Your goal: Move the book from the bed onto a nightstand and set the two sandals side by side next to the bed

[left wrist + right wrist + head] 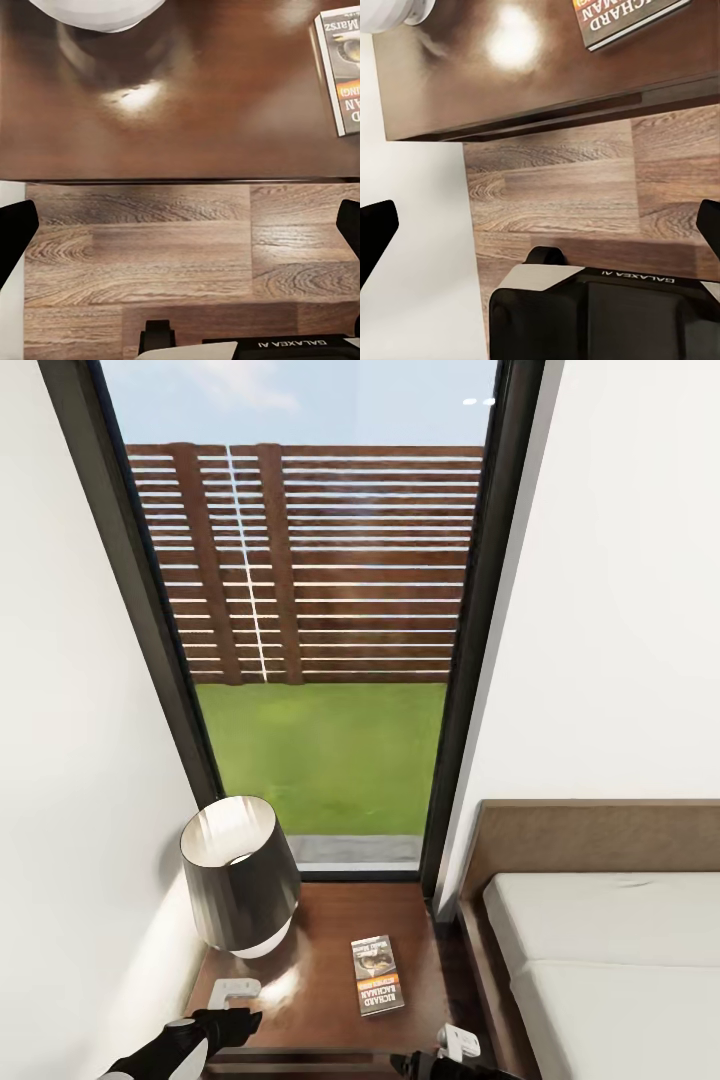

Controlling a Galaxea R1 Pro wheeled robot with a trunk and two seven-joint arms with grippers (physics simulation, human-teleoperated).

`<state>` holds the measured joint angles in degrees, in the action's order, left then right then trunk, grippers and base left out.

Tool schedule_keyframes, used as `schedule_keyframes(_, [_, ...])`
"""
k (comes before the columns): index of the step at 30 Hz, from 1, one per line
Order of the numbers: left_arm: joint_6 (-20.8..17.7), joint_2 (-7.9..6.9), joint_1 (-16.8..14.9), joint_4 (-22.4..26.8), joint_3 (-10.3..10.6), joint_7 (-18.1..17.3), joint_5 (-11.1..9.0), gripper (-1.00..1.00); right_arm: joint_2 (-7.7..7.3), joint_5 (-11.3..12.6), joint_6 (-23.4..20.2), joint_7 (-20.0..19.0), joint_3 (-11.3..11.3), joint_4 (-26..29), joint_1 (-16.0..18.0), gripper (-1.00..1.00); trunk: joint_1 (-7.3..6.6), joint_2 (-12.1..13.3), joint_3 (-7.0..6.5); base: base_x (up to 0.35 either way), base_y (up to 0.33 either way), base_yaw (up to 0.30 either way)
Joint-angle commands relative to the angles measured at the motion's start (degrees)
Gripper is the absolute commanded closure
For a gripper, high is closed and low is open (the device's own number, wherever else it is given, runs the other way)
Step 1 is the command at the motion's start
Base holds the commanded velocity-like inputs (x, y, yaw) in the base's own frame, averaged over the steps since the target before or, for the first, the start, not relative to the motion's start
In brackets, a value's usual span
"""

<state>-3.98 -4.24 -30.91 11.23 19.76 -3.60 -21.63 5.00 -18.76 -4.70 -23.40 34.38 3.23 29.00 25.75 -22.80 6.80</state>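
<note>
The book (377, 974) lies flat on the dark brown nightstand (320, 930), right of the lamp, orange band toward me. Its corner also shows over the glossy top in the left wrist view, book (343, 67) on nightstand (195, 127), and in the right wrist view, book (622, 19) on nightstand (525, 82). My left gripper (235, 992) hovers at the nightstand's front left corner, open and empty (184, 229). My right gripper (457, 1042) hangs by the front right corner, open and empty (544, 225). The bed (610, 950) stands to the right. The sandals are out of view.
A dark-shaded lamp (240, 875) takes up the nightstand's back left. White walls close in on the left and behind the headboard (590, 835). A tall window (320, 610) faces grass and a fence. Wood-plank floor (150, 247) and my dark base (600, 315) lie below the grippers.
</note>
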Motion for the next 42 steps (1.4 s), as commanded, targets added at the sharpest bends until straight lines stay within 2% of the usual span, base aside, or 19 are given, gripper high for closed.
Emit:
schedule_keyframes(1, [-0.32,-0.03,-0.03,0.11,0.31,-0.09,-0.60,-1.00,0.05,-0.40,-0.47,-0.24,0.48,0.20,0.01,-1.00,0.03,-0.12,0.12,0.000,0.000,0.000])
schedule_keyframes(11, [-0.33,-0.03,-0.01,-0.14,0.32,0.15,-0.56,-1.00,0.03,-0.39,-0.46,-0.24,0.50,0.13,-0.24,-1.00,0.03,-0.12,0.12,0.000,0.000,0.000])
schedule_keyframes(19, [0.22,-0.15,0.43,-2.27,0.30,1.65,-0.58,-1.00,0.00,-0.47,-0.47,-0.24,0.51,0.11,-1.48,-1.00,0.03,-0.12,0.12,0.000,0.000,0.000])
schedule_keyframes(25, [2.71,-0.43,2.85,-3.17,0.19,2.21,-0.60,-1.00,-0.08,-0.44,-0.48,-0.24,0.51,0.18,-3.14,-1.00,0.03,-0.12,0.12,0.000,0.000,0.000])
schedule_keyframes(32, [5.10,-0.56,7.56,-3.43,0.12,2.44,-0.62,-1.00,-0.11,-0.41,-0.48,-0.24,0.51,0.18,-5.40,-1.00,0.03,-0.12,0.12,0.000,0.000,0.000])
schedule_keyframes(42, [6.30,-0.65,11.70,-3.52,-0.04,2.57,-0.68,-1.00,-0.52,-0.40,-0.48,-0.24,0.54,0.24,-8.28,-1.00,0.03,-0.12,0.12,0.000,0.000,0.000])
